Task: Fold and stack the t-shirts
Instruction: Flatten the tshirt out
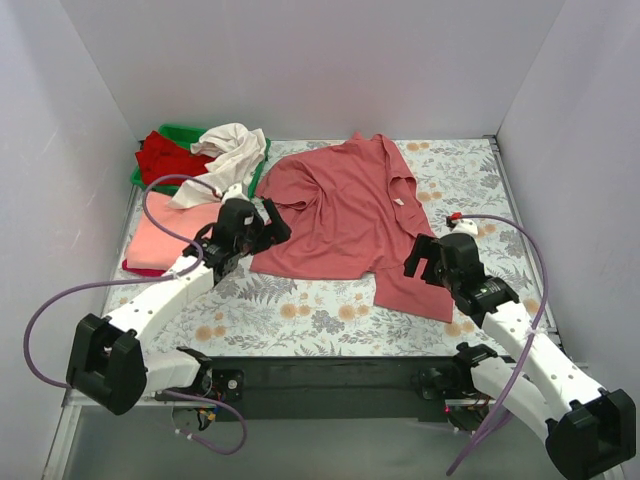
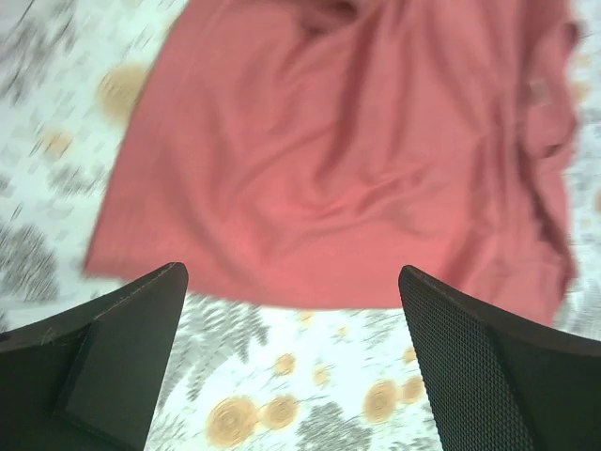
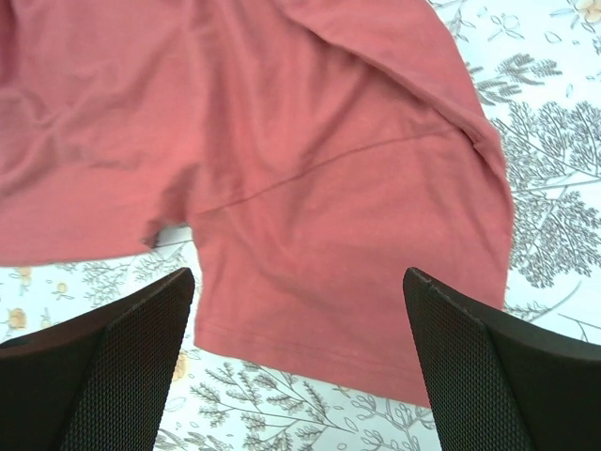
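A dusty-rose t-shirt (image 1: pixel 345 215) lies spread and rumpled on the floral table, its white neck label (image 1: pixel 397 202) near the right side. My left gripper (image 1: pixel 262 232) is open and empty just above the shirt's near-left edge (image 2: pixel 310 188). My right gripper (image 1: pixel 425 260) is open and empty above the shirt's near-right sleeve (image 3: pixel 347 272). A folded salmon-pink shirt (image 1: pixel 170 238) lies at the left. A red shirt (image 1: pixel 165 155) and a cream-white shirt (image 1: pixel 228 152) lie bunched in and over the green bin.
The green plastic bin (image 1: pixel 190 132) stands at the back left corner. White walls enclose the table on three sides. Bare floral tablecloth (image 1: pixel 300 315) shows along the near edge in front of the shirt.
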Motion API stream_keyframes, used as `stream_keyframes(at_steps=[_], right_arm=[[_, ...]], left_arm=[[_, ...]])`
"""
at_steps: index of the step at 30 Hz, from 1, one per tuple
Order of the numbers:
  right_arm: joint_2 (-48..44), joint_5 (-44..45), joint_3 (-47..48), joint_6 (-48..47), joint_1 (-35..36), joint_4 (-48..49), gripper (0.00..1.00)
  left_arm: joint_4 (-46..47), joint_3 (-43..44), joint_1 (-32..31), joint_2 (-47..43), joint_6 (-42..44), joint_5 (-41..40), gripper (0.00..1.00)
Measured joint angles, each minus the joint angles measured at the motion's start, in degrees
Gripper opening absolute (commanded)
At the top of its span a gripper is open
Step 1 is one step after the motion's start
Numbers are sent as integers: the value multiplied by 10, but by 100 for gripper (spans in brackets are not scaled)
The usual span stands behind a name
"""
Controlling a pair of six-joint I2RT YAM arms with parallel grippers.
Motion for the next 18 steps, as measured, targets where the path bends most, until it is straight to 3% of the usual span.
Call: stream_keyframes(at_steps=[8,18], right_arm=[[52,8,-6,-2,-10,-20,98],[93,6,-12,-14,-27,-30,98]], left_arm=[[-48,-118,-1,-12,-83,-76,87],[-5,-99,23,113,-114,-89,47]])
